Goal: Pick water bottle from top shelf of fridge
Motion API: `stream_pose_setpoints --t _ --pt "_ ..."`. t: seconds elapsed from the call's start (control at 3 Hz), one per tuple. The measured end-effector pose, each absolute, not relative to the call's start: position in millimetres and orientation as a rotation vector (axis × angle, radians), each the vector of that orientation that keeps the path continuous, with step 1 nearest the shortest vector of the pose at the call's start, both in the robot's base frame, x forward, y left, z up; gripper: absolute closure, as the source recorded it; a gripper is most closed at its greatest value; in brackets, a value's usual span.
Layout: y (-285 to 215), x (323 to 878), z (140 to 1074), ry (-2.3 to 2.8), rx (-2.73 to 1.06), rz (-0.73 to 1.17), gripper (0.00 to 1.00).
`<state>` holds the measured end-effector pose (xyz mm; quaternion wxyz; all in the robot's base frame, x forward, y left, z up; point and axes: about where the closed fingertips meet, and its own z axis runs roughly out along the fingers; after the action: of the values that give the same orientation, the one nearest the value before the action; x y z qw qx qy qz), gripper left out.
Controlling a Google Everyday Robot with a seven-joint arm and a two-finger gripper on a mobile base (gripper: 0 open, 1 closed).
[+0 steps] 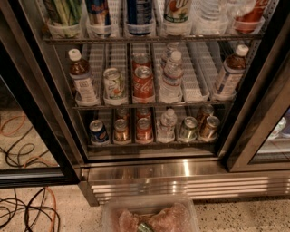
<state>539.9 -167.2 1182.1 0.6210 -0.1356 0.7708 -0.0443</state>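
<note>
The fridge [181,168] stands in front of me with its door open, a black frame and a shiny steel base. Along the upper edge of the view runs the top shelf [154,39], a dark wire rack with white lane dividers. The water bottle [210,12], clear, ribbed and unlabelled, stands on it right of centre; only its lower part shows. It sits between a labelled bottle [177,11] on its left and a red-labelled one [248,14] on its right. My gripper is not in view.
Two lower racks hold cans, small capped bottles and a red cola can [143,84]. A glass door panel [27,136] stands at the left and another [267,136] at the right. Cables [27,206] lie on the speckled floor. A translucent tub [149,216] with pinkish lumps sits at the bottom edge.
</note>
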Motion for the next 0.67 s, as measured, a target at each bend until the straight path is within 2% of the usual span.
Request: stream_pose_setpoints --t 0.67 --pt "-166.8 535.9 1174.5 1.78 -0.311 -0.103 1.0"
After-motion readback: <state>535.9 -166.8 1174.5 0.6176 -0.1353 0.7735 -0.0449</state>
